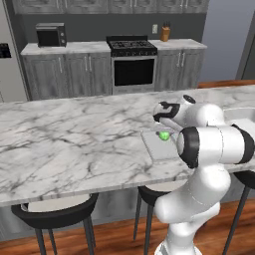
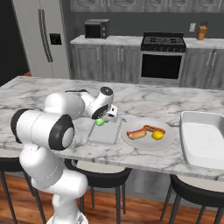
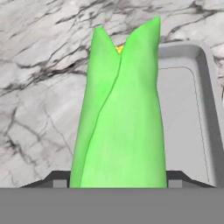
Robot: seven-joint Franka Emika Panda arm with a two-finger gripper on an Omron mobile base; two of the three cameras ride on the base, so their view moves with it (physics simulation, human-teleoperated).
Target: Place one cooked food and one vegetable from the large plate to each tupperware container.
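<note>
Green leafy vegetable [image 3: 120,118], a yellow speck at its top, pinched between the gripper [image 2: 105,119] fingers, held over the left part of the small tupperware tray [image 2: 106,133]; seen as a green blob [image 1: 164,135] above the tray [image 1: 157,148] from the left base camera; tray rim and rounded corner [image 3: 199,54] visible behind the vegetable in the hand camera; fingers pressed against the vegetable's sides, only their dark tips [image 3: 175,178] showing.

Just right of the small tray, large round plate [image 2: 168,139] on the marble counter [image 2: 43,92], carrying a sausage-like cooked piece [image 2: 136,132], a second reddish-brown piece [image 2: 154,128] and a yellow item [image 2: 157,135]; farther right, near the counter's edge, larger white tray [image 2: 205,140], well apart from the small one.

Beyond the counter: stove [image 2: 164,56], microwave [image 2: 96,29], knife block [image 2: 201,31], refrigerator [image 2: 41,39]; black stools [image 2: 100,177] tucked along the near side.
</note>
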